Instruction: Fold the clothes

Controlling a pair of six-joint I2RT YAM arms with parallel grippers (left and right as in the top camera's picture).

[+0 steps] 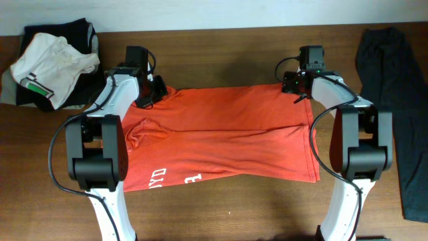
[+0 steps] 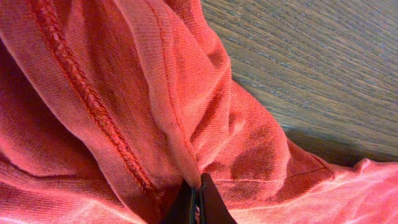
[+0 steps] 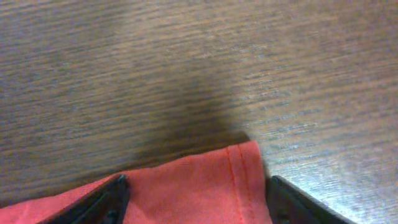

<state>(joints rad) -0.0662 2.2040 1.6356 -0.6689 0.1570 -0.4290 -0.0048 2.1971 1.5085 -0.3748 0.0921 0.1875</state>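
Red-orange T-shirt cloth bunches at lower centre, pinched in the left tool, whose fingers are pressed together. The right tool is spread apart, straddling the hem corner at lower frame. Overhead, the T-shirt lies spread mid-worktop.

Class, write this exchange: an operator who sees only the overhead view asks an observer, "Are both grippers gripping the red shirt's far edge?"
Observer: The left wrist view shows the left gripper closed, with a fold of the red T-shirt pinched at its tips.
Operator: And the right?
Observer: The right gripper is open. The shirt's hemmed corner lies between its fingers, unpinched.
Operator: Which part does the left hold?
Observer: A bunched fold beside a stitched seam.
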